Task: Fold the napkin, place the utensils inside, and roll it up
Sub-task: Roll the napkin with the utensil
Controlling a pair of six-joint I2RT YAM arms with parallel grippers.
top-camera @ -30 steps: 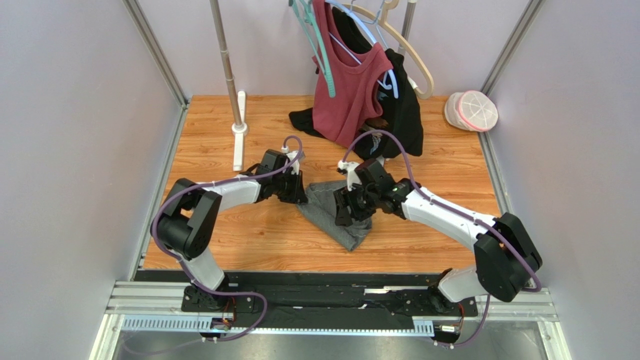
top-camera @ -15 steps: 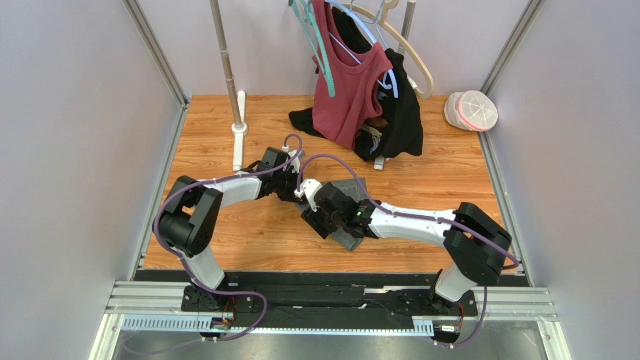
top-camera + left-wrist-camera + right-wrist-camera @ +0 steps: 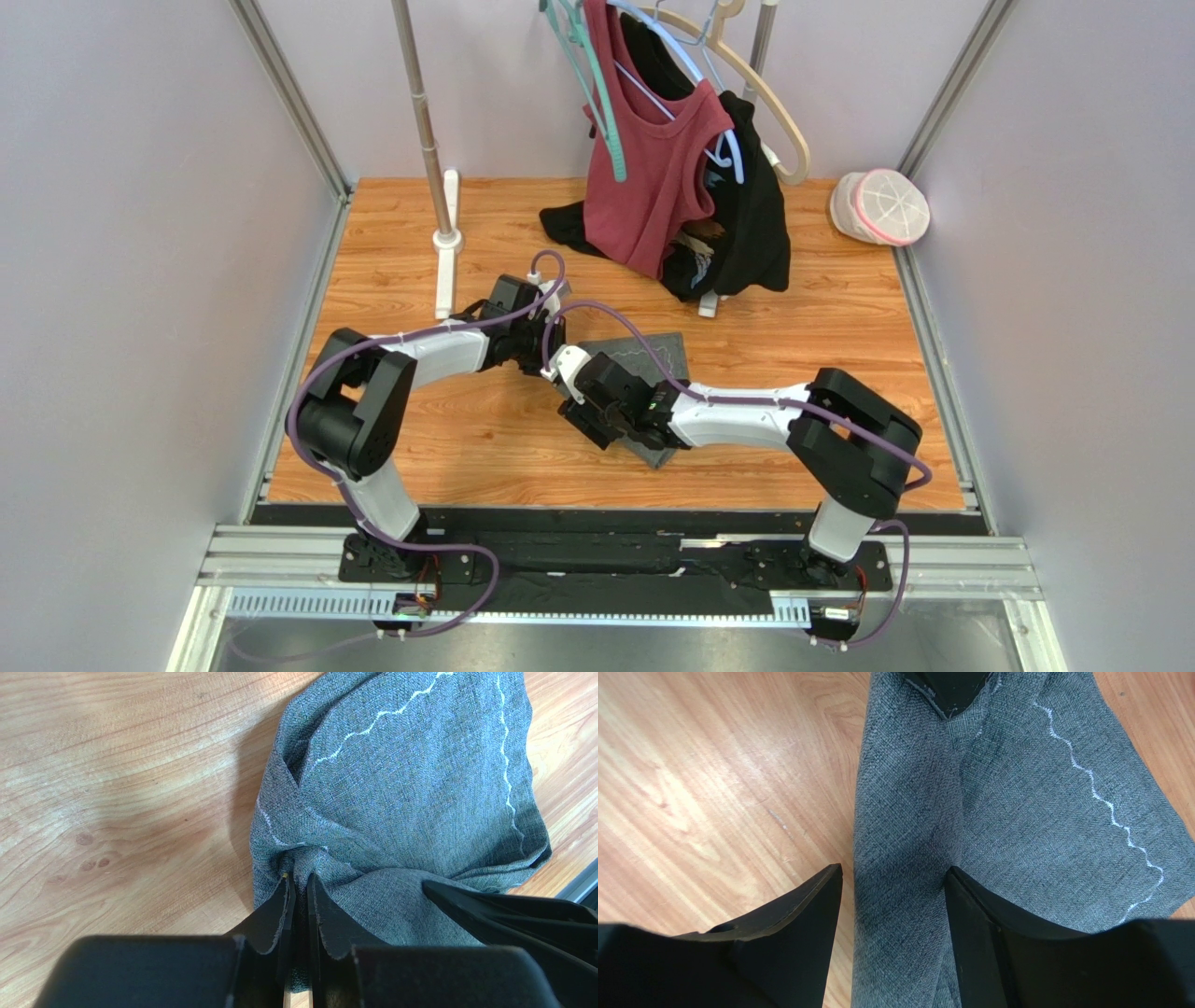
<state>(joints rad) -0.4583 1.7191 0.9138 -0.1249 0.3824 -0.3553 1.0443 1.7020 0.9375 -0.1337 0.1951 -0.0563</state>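
1. Your wooden table (image 3: 842,322) carried everything, both arms reaching in over its middle.
2. Maroon and black garments (image 3: 659,182) hung at the table's far side, well apart from the grippers.
3. The napkin (image 3: 414,805) lay crumpled near the table's middle, wavy pale stitching facing up.
4. Your right gripper (image 3: 892,875) stood wide apart, fingers astride a raised ridge of napkin, clamping nothing.
5. Your left gripper (image 3: 296,882) was pinched almost closed on a bunched fold of napkin, close to the right one.

The wooden table (image 3: 421,448) carries a napkin (image 3: 652,353), black garment (image 3: 568,224) and stand base (image 3: 448,273).
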